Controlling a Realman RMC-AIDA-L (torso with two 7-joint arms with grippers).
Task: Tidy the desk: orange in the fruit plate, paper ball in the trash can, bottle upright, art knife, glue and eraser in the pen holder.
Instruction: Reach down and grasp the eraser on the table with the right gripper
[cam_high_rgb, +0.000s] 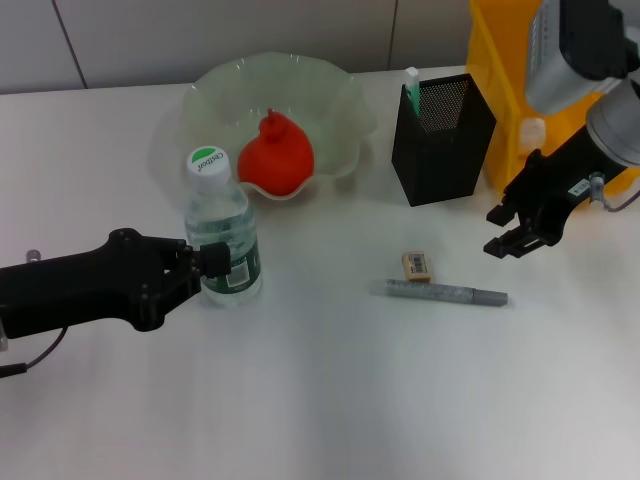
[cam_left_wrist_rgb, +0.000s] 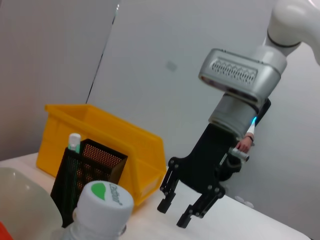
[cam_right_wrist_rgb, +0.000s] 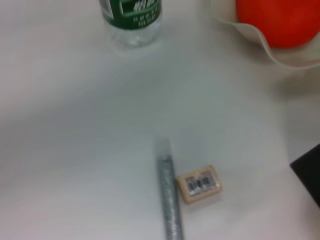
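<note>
bottle upright, left gripper shut beside it | right gripper apart (empty), next: eraser, art knife

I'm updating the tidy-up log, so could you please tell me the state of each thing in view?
Bottle: upright, capped, next to left claw.
Orange: in the fruit plate.
Eraser: flat on the table.
Art knife: flat on the table, beside the eraser.
Glue: upright in the pen holder.
Right claw: open, empty.
</note>
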